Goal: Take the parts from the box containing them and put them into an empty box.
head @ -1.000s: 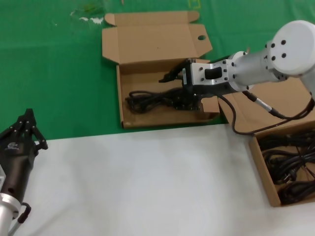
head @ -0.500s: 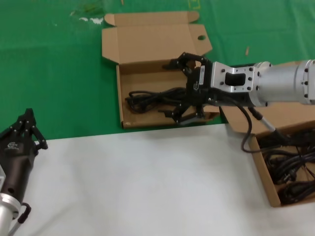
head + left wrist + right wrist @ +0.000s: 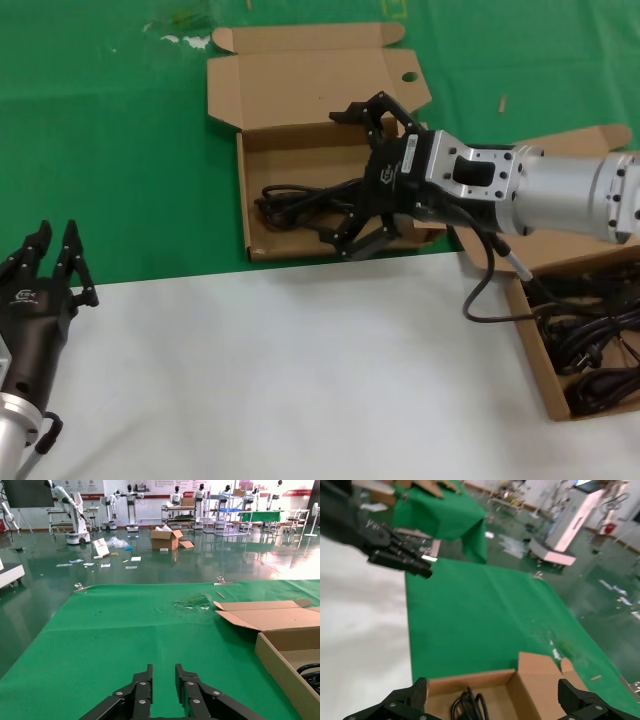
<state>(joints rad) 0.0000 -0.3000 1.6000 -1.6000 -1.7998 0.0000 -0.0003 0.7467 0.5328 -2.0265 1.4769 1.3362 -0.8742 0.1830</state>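
The wide shallow box (image 3: 246,190) with a round hole in its lid tab stands open on the green cloth. One coiled black cable bundle (image 3: 295,200) lies inside it, also seen in the right wrist view (image 3: 469,706). My right gripper (image 3: 345,180) hovers over this box with its jaws spread wide and empty, the cable below and between them (image 3: 492,700). The narrower box (image 3: 528,335) at the right edge holds several cable bundles (image 3: 590,345). My left gripper (image 3: 55,245) rests at the lower left, its jaws slightly apart and empty (image 3: 163,672).
The white table surface (image 3: 300,370) fills the foreground, the green cloth (image 3: 110,150) the back. The shallow box's lid (image 3: 310,80) lies folded back. The left wrist view shows that box's near wall (image 3: 285,667). My left gripper shows large at the upper left of the right wrist view (image 3: 395,555).
My right gripper let go of the cable bundle in the shallow box, spread its jaws wide and lifted a little. The left gripper's fingers parted slightly.
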